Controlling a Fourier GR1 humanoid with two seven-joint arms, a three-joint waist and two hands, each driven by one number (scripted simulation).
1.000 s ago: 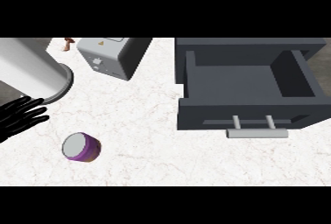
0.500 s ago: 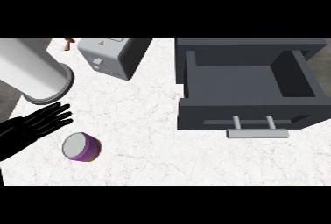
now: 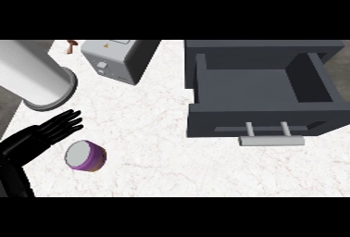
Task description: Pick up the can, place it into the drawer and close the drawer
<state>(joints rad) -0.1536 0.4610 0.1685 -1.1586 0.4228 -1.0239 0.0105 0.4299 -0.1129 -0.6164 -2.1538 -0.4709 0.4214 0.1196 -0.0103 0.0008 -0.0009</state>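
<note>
Left hand is spread open near the counter's left edge, fingers straight, holding nothing, just above-left of the can standing upright; the drawer stands open at the counter's right.

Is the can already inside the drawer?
No, the can stands on the counter beside the left hand, well apart from the open drawer, which holds nothing visible.
</note>
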